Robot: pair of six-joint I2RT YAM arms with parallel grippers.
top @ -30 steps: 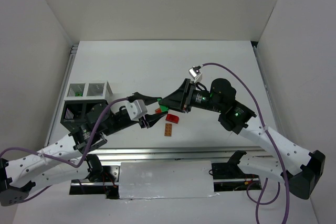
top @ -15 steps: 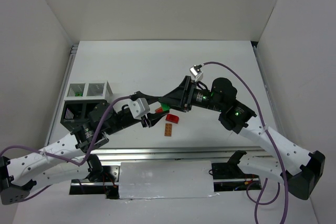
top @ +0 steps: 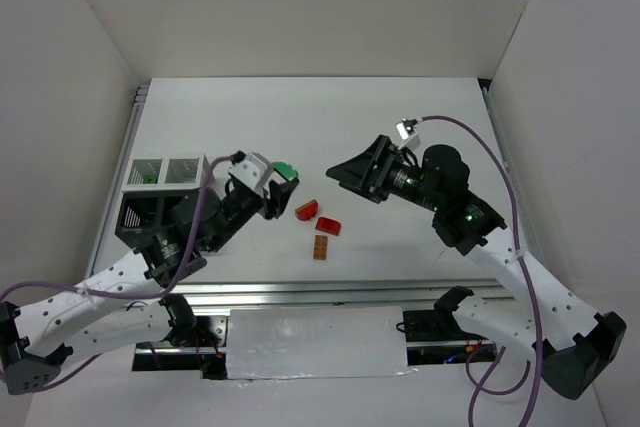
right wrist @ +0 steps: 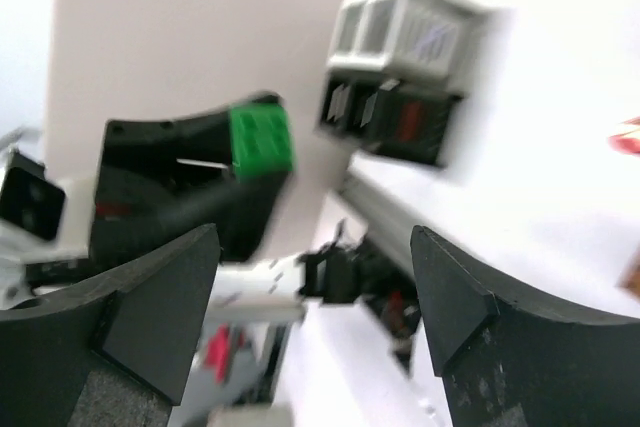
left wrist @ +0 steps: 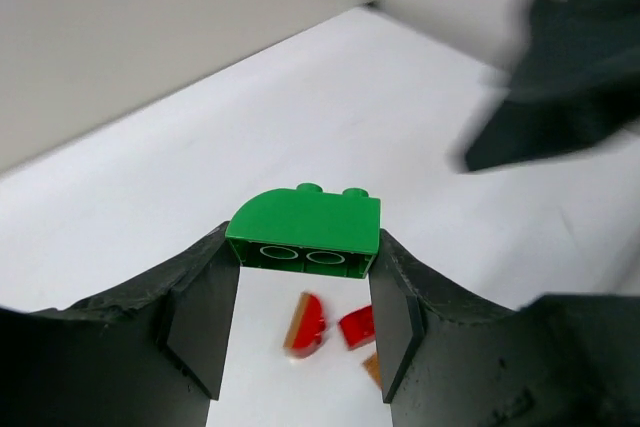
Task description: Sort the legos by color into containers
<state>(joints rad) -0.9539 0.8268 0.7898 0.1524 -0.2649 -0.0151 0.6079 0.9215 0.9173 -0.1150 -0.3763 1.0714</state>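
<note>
Brick carry: green brick (left wrist: 305,232) clamped, bin cluster off to the left
Left gripper (left wrist: 303,252) is pinched shut on the green brick's 2 sides, holding it above the table (top: 400,127) just left of centre in the top view. The right gripper (right wrist: 313,247) hangs right of centre with its fingers spread and nothing between them. The containers (top: 160,197) sit at middle left, and the leftmost white bin (top: 147,161) seems to show green inside, so it is the likely target. Swing left, centre over that narrow opening, and lower inside the walls before letting go. 2 red bricks (top: 317,217) and 1 orange-brown brick (top: 320,247) lie near centre.
</note>
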